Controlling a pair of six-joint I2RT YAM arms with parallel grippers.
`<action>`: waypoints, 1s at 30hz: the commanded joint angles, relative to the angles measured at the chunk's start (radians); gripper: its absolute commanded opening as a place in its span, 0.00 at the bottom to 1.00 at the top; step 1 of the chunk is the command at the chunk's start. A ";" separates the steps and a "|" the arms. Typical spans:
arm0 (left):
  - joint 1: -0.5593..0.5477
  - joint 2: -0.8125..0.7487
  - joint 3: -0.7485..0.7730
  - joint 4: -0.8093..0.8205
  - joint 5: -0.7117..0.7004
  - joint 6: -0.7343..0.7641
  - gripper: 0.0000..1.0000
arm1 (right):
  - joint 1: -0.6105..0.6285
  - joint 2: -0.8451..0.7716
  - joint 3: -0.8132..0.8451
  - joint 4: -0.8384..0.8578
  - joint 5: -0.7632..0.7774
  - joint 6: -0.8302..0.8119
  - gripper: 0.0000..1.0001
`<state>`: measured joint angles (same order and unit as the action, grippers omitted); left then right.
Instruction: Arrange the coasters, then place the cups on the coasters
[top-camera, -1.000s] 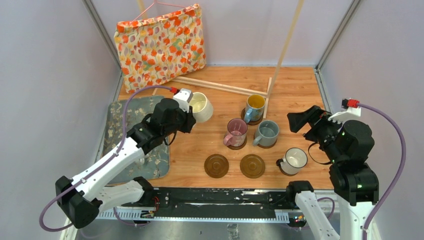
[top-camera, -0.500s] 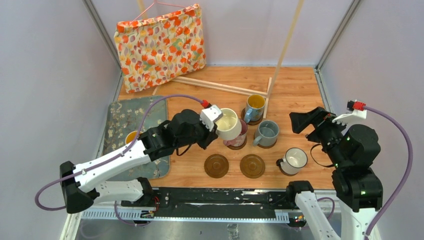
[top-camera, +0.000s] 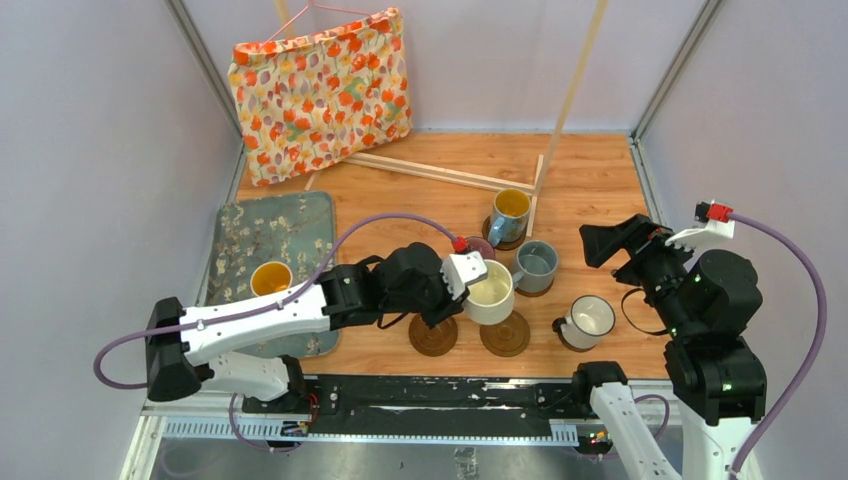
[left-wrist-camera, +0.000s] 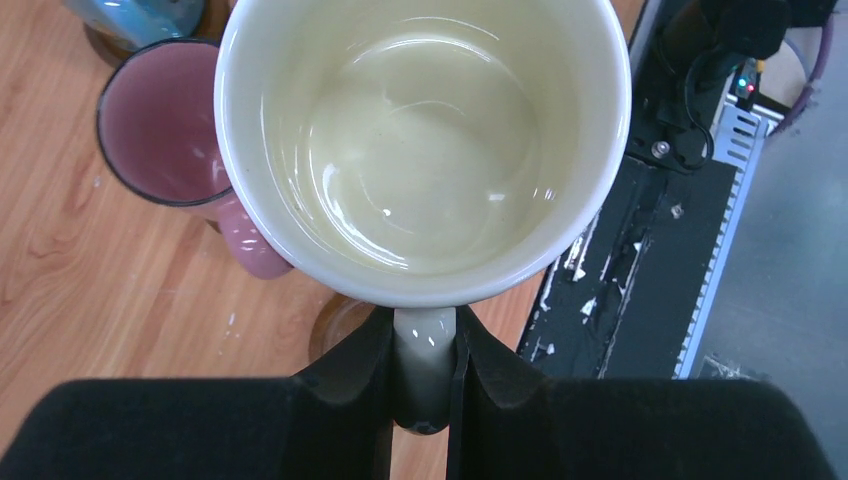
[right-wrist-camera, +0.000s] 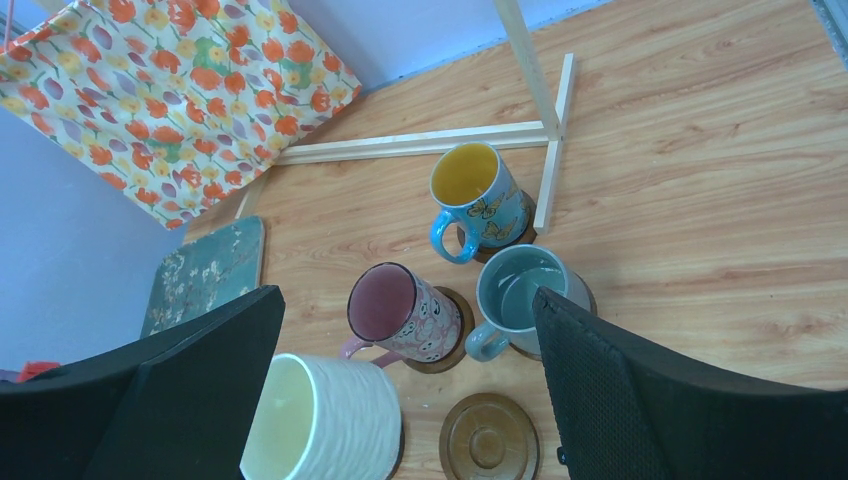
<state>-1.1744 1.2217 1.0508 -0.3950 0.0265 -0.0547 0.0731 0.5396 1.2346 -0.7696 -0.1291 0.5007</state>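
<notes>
left gripper (left-wrist-camera: 422, 385) clamped on the handle of the cream mug (left-wrist-camera: 420, 140) – pink mug (left-wrist-camera: 160, 130) just ahead of it; right gripper (top-camera: 608, 243) – fingers apart.

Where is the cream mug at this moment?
In the top view the cream mug is near the front centre, held by its handle in the left gripper, between the pink mug and two bare coasters.
</notes>
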 joint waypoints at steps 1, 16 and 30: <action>-0.049 0.026 0.069 0.115 0.030 0.028 0.00 | 0.014 -0.007 0.023 0.003 0.011 -0.001 1.00; -0.087 0.204 0.078 0.148 0.078 0.054 0.00 | 0.014 -0.009 0.016 0.000 0.013 0.000 1.00; -0.096 0.365 0.112 0.172 0.017 0.082 0.00 | 0.014 -0.021 0.015 -0.007 0.025 -0.009 1.00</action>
<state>-1.2583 1.5711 1.1057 -0.3347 0.0669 0.0105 0.0731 0.5316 1.2346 -0.7708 -0.1200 0.5003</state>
